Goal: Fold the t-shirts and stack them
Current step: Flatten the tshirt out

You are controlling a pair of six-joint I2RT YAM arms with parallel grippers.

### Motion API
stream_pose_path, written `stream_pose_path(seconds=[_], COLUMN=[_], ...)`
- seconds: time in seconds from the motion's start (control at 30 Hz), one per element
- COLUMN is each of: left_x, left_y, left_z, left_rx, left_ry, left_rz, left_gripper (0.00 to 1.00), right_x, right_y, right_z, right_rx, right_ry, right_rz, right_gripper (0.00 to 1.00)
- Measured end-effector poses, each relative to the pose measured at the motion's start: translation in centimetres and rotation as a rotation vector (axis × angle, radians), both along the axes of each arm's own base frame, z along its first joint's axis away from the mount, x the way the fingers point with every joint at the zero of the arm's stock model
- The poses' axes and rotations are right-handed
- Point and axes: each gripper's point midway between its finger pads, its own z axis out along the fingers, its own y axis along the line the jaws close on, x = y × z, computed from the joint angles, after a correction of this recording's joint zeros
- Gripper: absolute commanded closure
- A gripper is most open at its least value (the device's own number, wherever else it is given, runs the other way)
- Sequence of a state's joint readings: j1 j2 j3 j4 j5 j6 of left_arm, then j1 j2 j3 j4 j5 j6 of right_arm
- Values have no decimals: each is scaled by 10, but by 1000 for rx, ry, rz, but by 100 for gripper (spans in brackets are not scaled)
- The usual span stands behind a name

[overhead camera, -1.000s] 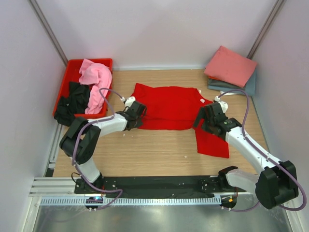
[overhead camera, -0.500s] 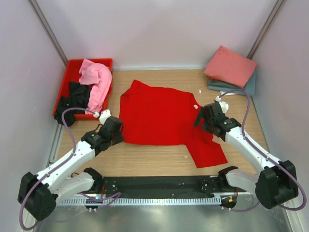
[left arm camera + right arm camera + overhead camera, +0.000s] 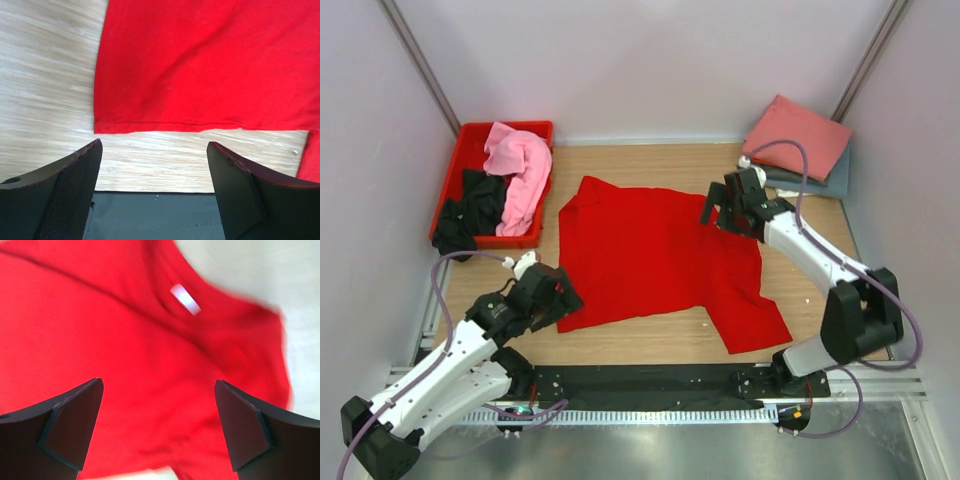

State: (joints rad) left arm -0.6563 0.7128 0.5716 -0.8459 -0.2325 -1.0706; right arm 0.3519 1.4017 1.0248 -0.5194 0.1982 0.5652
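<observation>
Bright red cloth t-shirt [image 3: 650, 250] spread out, both my grippers open and empty
Left gripper [image 3: 155, 150] is off its 8 o'clock corner, right gripper [image 3: 159, 385] is above the blurry collar at 2 o'clock.

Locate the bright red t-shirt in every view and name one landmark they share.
Top external: red t-shirt spread flat mid-picture.
Left wrist: red t-shirt fills the upper frame, hem running straight across.
Right wrist: red t-shirt fills nearly the whole frame, white neck label near the top.
Shared landmark: the wooden table bordering the shirt, blurred in the right wrist view.
</observation>
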Motion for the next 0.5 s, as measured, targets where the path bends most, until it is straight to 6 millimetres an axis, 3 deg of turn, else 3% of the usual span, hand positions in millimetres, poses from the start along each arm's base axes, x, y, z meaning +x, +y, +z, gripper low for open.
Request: stream_pose_path(seconds=[0.1,0.23,0.37,0.5], left_x=[5,15,29,42], left_y=[-1,1,-4,-10], left_z=[13,16,10,3], left_rx=[0,33,63,88], left_ry=[-29,-53,-73,-84], left_rz=[2,7,-5,-20], left_gripper=[13,14,15,16], right_x=[50,118,175,198], right_y=[27,56,71,71], right_z=[19,26,7,-28], right_rx=[19,7,-50,-117], right_ry=[-43,-77,-75,-15], right_rz=[76,148,177,186], right_gripper=[0,0,0,0])
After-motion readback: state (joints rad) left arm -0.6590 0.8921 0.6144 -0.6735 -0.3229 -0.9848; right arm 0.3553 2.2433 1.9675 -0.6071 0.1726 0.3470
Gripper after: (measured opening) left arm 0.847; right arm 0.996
